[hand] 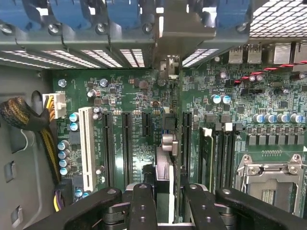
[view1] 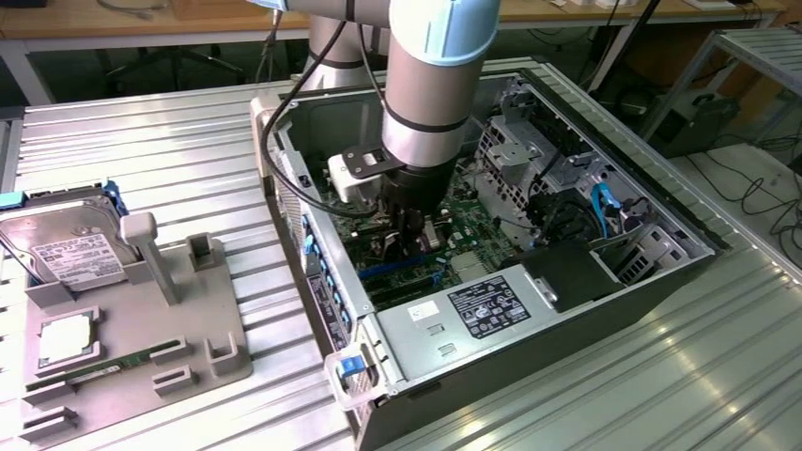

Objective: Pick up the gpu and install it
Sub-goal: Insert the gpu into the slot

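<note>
One hand [hand: 163, 201] clenched on the edge-on gpu [hand: 163, 167], its lower edge hidden.

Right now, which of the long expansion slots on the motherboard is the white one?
The slot at the end of the row, next to the white connector with yellow wires. It alone is white; the other slots in the row are black.

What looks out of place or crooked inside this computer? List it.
Nothing stands out. The claw grips the gpu edge-on over the motherboard, parallel to the slots rather than skewed. No loose parts or visible damage show inside the case.
</note>
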Robot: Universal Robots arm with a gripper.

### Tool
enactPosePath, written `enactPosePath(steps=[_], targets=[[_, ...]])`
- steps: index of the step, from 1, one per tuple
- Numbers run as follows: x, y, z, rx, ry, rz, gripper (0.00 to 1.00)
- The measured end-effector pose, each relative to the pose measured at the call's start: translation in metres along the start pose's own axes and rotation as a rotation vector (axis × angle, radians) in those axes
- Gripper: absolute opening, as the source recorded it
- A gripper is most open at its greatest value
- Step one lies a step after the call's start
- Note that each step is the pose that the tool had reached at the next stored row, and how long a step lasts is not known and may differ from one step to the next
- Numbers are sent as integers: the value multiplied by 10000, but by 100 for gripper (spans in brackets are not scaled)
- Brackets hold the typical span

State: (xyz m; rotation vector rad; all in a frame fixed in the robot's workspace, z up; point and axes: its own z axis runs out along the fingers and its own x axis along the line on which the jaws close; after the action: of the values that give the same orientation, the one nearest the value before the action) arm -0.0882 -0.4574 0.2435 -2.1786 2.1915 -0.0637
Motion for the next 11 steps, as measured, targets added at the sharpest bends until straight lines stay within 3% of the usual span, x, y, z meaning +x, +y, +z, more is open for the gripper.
enactPosePath(steps=[11], targets=[[1, 6, 102, -58, -3, 0, 28]])
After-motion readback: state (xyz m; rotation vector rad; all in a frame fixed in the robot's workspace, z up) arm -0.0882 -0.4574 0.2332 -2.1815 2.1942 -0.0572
